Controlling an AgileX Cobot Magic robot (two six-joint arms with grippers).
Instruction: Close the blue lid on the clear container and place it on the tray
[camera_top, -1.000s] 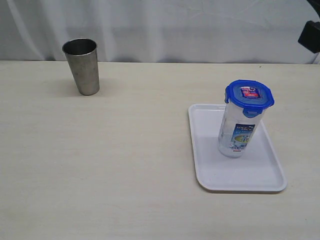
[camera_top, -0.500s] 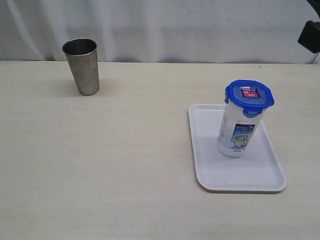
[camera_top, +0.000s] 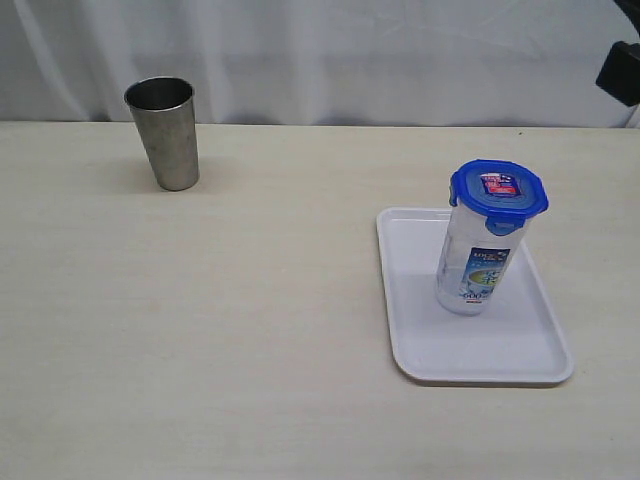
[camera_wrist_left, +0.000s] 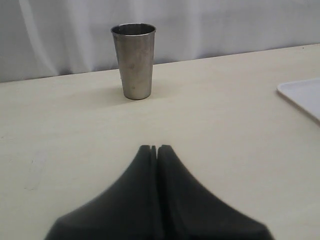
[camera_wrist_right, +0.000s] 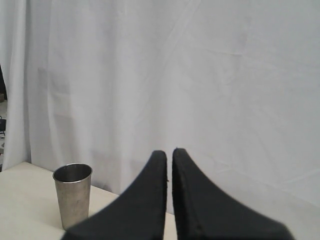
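The jar (camera_top: 478, 265) stands upright on the tray (camera_top: 430, 340), toward its 12 o'clock half, with the blue lid (camera_top: 498, 190) sitting on its mouth. The tray lies on the table (camera_top: 250, 320). A steel cup (camera_top: 166, 135) stands well apart, at about 10 o'clock from the jar. The left gripper (camera_wrist_left: 155, 148) is clenched on nothing, fingertips touching. The right gripper (camera_wrist_right: 169, 152) is likewise clenched and empty, raised before the white curtain (camera_top: 400, 50).
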